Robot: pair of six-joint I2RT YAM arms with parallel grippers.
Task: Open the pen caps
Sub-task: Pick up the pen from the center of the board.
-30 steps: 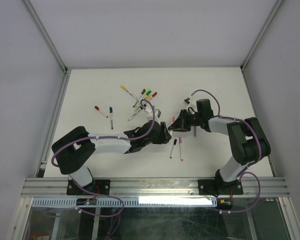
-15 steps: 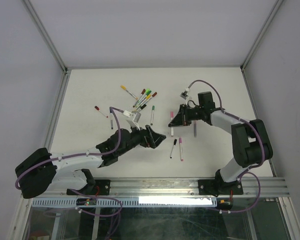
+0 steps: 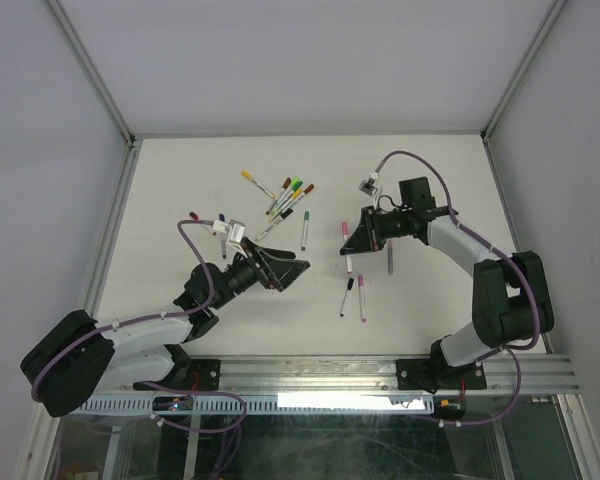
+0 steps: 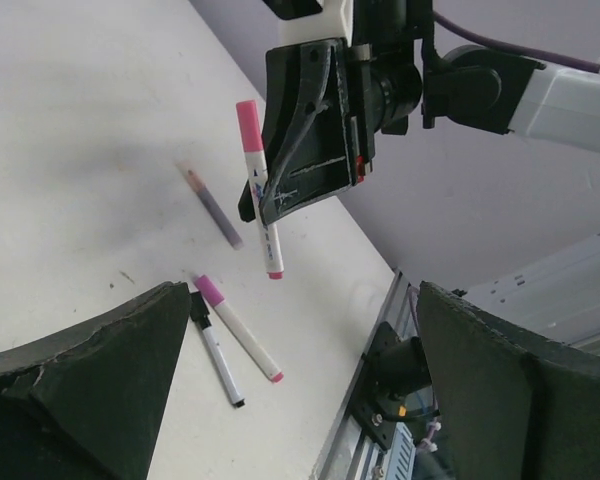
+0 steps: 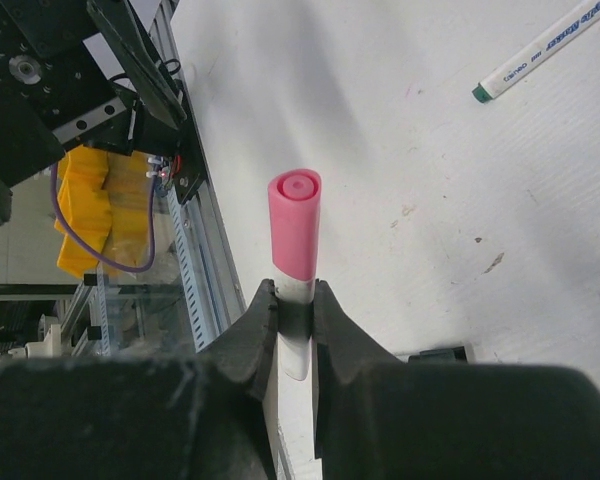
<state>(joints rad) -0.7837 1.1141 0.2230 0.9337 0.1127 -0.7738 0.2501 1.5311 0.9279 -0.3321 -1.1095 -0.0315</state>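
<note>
Both jaws of the left pincer (image 3: pixel 285 268) are spread wide, nothing held. Just beyond to its right, clear of the desk (image 3: pixel 180 180), the pink pen (image 4: pixel 261 200) is clamped mid-barrel by the closed right pincer (image 5: pixel 295 300), its long axis running near to far with the pink cap (image 5: pixel 296 222) at the far, free end.

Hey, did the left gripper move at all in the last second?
Yes. The left gripper drew back leftward, away from the two pens lying side by side, and now stands open.
</note>
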